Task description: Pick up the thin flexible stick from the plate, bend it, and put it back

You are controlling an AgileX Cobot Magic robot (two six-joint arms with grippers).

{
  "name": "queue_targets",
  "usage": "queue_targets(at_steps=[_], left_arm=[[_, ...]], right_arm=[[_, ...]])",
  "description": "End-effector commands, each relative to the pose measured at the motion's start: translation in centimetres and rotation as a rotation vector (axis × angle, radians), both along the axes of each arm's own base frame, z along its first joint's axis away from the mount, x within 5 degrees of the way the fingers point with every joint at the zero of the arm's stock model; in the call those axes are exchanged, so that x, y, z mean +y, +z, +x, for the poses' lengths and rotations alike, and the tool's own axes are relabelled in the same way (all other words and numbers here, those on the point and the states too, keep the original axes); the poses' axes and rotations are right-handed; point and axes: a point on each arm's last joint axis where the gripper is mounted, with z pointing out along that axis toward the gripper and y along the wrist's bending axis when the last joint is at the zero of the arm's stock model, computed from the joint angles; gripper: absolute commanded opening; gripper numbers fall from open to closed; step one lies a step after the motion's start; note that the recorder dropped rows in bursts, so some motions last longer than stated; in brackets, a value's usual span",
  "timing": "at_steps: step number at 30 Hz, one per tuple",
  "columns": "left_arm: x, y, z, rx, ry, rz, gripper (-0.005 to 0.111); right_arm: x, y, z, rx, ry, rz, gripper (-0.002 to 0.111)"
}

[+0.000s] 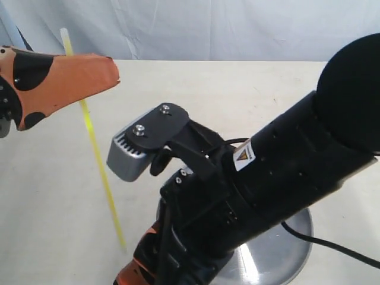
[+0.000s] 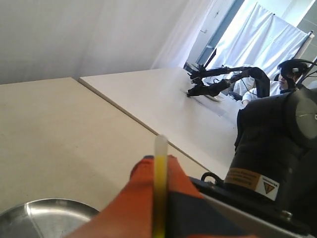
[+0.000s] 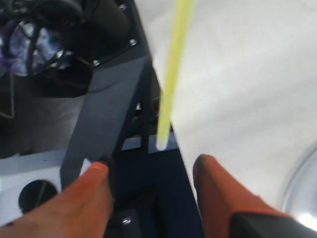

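Awaiting the bend: left orange fingers (image 2: pixel 177 182) pinch the thin yellow-green plastic stick (image 1: pixel 97 151); right fingers (image 3: pixel 81 198), spread wide, are still short of its free end and must move in before closing.

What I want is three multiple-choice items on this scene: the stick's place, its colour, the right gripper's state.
1. Where is the thin flexible stick? A) in a cup B) held by the left gripper C) on the floor
2. Its shaft colour? A) yellow-green B) red C) blue
3. The right gripper is: A) shut on the stick B) shut on a cloth C) open
Key: 1 B, its orange fingers pinch the stick, off the plate; 2 A, bright along its length; 3 C, its fingers stand apart, stick untouched.
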Motion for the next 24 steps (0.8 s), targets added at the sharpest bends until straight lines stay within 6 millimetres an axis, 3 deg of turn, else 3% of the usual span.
queue_targets(at_steps=[1,9,15,19,24], left_arm=[[-0.1,0.3,0.0,-0.008,-0.003,-0.016,0.000],[-0.2,-0.2,0.8,0.017,0.044,0.007,0.000],[-1.4,-0.9,1.1,0.062,-0.020,0.022,0.000],[-1.5,-0.7,1.2,0.028,-0.011,0.035,0.000],[-1.4,0.0,1.6,-0.008,0.020,0.040,0.000]], right_arm=[[0.1,0.1,0.8,-0.051,-0.074,0.013,0.050],[0.7,0.7,2.3,-0.113,-0.230,0.124,0.050],[1.5,-1.1,3.2,-0.091,-0.244,0.076,0.050],[1.3,-0.9,2.1,0.000,-0.204,0.066,0.050],[-0.5,1.7,0.2,-0.039,-0.122,0.084,0.050]])
